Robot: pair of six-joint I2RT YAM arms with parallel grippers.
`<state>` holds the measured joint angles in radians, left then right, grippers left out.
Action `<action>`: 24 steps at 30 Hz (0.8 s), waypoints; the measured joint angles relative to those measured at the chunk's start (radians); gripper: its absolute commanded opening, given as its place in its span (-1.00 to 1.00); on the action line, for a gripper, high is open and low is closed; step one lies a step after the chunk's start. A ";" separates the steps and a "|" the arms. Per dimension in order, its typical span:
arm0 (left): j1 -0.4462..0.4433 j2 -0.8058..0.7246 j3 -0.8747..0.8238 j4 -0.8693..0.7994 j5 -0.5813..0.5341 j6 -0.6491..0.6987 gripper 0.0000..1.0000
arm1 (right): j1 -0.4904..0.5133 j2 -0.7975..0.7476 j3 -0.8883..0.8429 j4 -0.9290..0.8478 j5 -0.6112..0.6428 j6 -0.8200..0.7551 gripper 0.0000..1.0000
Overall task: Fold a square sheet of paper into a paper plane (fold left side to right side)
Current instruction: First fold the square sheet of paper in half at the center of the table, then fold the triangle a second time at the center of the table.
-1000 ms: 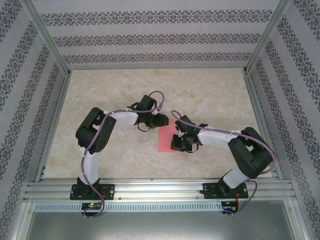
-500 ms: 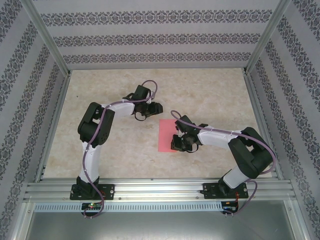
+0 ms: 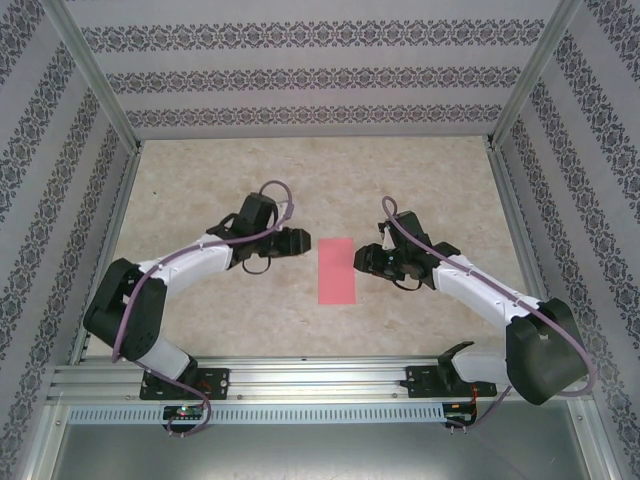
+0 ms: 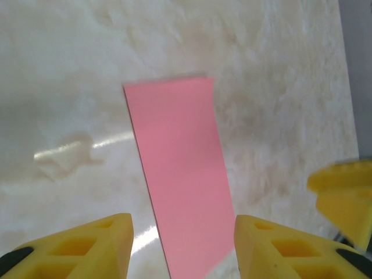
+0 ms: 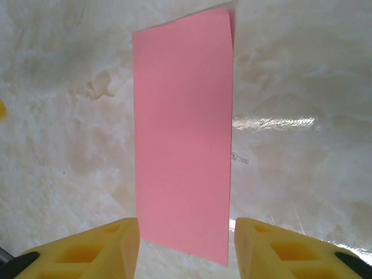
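Note:
The pink-red sheet of paper (image 3: 337,270) lies flat on the table, folded into a narrow upright rectangle. My left gripper (image 3: 300,242) hovers just off its upper left edge, and my right gripper (image 3: 361,260) just off its right edge; neither touches it. In the left wrist view the paper (image 4: 180,174) runs between the open yellow fingers (image 4: 87,244) of the left gripper (image 4: 183,250). In the right wrist view the paper (image 5: 183,139) lies ahead of the open right gripper (image 5: 186,250), with a slight double edge at its top right corner (image 5: 231,17).
The beige marbled tabletop (image 3: 430,190) is fenced by aluminium rails (image 3: 320,380) in front and patterned walls on the other sides. A yellow finger of the right gripper (image 4: 343,197) shows at the right edge of the left wrist view.
The right gripper has come off the paper and pulled back to the right. The left arm has swung down and left, its gripper staying near the paper's upper left. The paper now lies uncovered.

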<state>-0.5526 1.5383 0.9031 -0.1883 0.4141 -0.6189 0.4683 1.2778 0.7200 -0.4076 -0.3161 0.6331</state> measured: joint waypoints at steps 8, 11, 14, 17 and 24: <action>-0.137 0.027 -0.065 0.035 -0.001 -0.072 -0.07 | -0.024 0.025 -0.060 0.035 -0.042 0.010 -0.10; -0.142 0.102 -0.028 0.055 -0.001 -0.090 -0.11 | -0.032 0.038 -0.076 0.049 -0.050 0.019 -0.10; -0.144 0.181 0.018 0.072 -0.003 -0.100 -0.14 | -0.032 0.043 -0.089 0.061 -0.053 0.020 -0.10; -0.144 0.234 0.048 0.076 -0.010 -0.102 -0.16 | -0.032 0.043 -0.097 0.073 -0.053 0.023 -0.10; -0.144 0.278 0.056 0.080 -0.014 -0.105 -0.17 | -0.032 0.043 -0.108 0.081 -0.055 0.023 -0.10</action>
<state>-0.6968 1.8164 0.9592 -0.1085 0.4004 -0.7238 0.4358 1.3205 0.6121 -0.3264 -0.3706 0.6559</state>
